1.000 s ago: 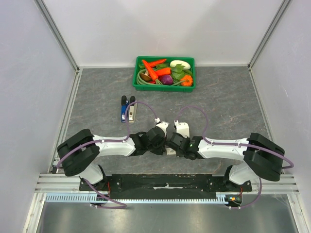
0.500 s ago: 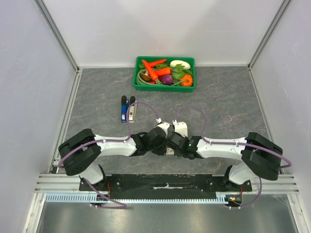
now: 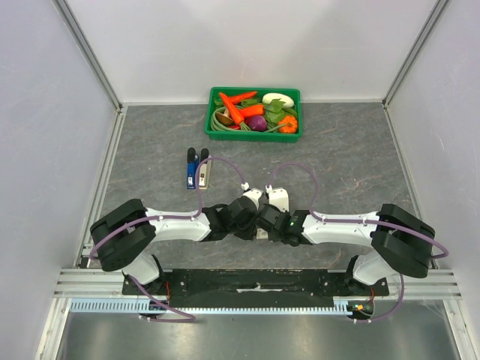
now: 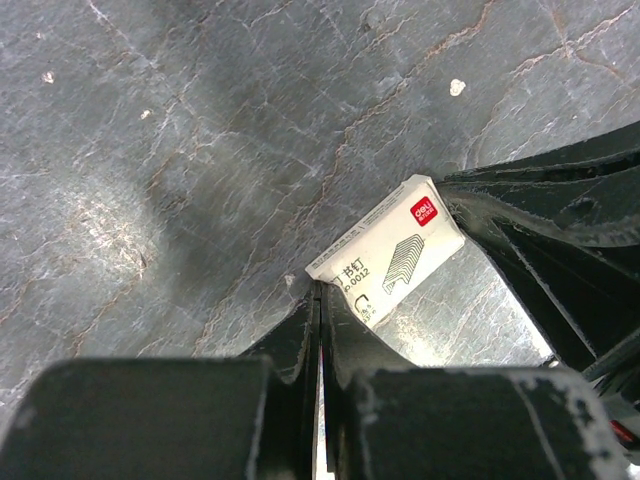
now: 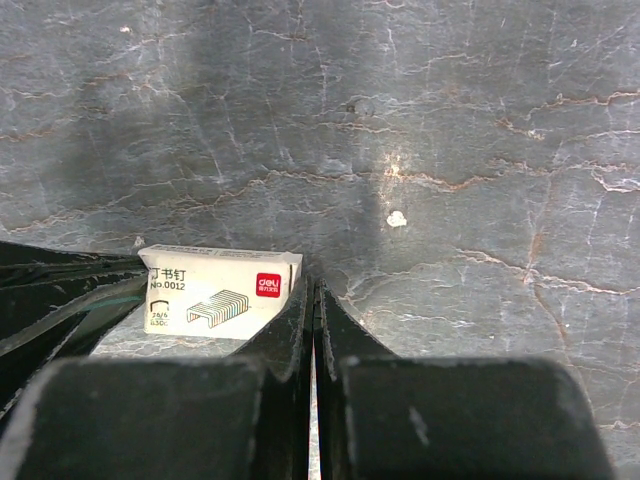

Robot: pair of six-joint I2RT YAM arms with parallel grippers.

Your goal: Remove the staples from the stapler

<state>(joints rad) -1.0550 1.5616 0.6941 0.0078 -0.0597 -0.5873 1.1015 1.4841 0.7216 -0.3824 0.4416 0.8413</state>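
The left gripper (image 4: pixel 320 292) and right gripper (image 5: pixel 312 286), both pressed together and empty, barely shift beside the staple box (image 4: pixel 390 250), so the stapler (image 3: pixel 205 174) lies untouched farther off.

The top camera sits high above and behind the bases. It faces down and forward over the whole table (image 3: pixel 337 150). The left arm (image 3: pixel 176 225), right arm (image 3: pixel 341 223), side walls and far bin (image 3: pixel 255 91) all fit in, small and distant.

Each wrist camera rides just behind its gripper, looking along the fingers and down at the tabletop from very close. The left gripper (image 4: pixel 320 300) rises from the bottom edge of its view, and the right gripper (image 5: pixel 313 295) does likewise.

Both wrist views share one patch of table holding a staple box (image 4: pixel 390 262). The right view sees the box (image 5: pixel 220 292) from the opposite side. Each also catches the other gripper's dark body at its edge. In the top view that patch lies between the wrists, mostly hidden.
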